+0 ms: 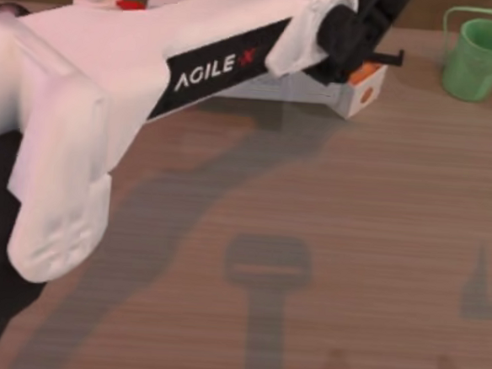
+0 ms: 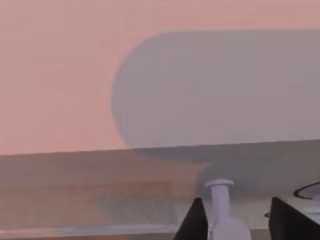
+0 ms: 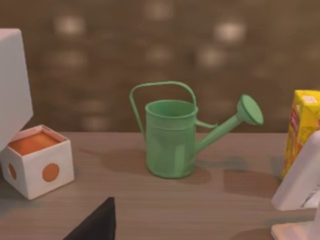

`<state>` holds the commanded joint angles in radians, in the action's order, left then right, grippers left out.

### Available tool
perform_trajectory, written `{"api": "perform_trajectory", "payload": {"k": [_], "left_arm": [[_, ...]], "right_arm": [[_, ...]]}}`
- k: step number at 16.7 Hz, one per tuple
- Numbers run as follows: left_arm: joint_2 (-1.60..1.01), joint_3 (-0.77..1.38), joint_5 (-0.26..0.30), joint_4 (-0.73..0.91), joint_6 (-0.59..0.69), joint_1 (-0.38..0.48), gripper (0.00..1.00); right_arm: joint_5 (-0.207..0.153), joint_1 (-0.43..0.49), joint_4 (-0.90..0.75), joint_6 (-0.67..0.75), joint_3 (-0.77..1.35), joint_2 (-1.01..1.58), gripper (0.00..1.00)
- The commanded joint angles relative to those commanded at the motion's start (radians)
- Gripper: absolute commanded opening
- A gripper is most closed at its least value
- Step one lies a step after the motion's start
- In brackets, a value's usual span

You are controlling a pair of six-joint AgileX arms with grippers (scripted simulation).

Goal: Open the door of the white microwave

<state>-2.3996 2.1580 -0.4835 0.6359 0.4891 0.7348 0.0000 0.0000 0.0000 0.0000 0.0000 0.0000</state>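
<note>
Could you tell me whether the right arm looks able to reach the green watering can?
Probably yes: the watering can stands on bare table straight ahead in the right wrist view, clear of the white box and yellow carton.

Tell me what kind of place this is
Probably a simulated tabletop test bench: a wood-grain table with unrelated props, a green watering can, a small white box with orange inside and a yellow carton, plus my left arm reaching across it.
</note>
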Motion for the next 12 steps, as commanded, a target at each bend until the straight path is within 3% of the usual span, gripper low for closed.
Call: {"api": "perform_trajectory", "payload": {"k": [6, 12], "left_arm": [[-0.096, 0.32, 0.123, 0.44, 0.094, -0.044, 0.0], [-0.124, 0.409, 0.164, 0.55, 0.121, -0.06, 0.0]], "right_arm": [[0.0, 0.0, 0.0, 0.0, 0.0, 0.0, 1.0], [0.0, 0.0, 0.0, 0.0, 0.0, 0.0, 1.0]]}}
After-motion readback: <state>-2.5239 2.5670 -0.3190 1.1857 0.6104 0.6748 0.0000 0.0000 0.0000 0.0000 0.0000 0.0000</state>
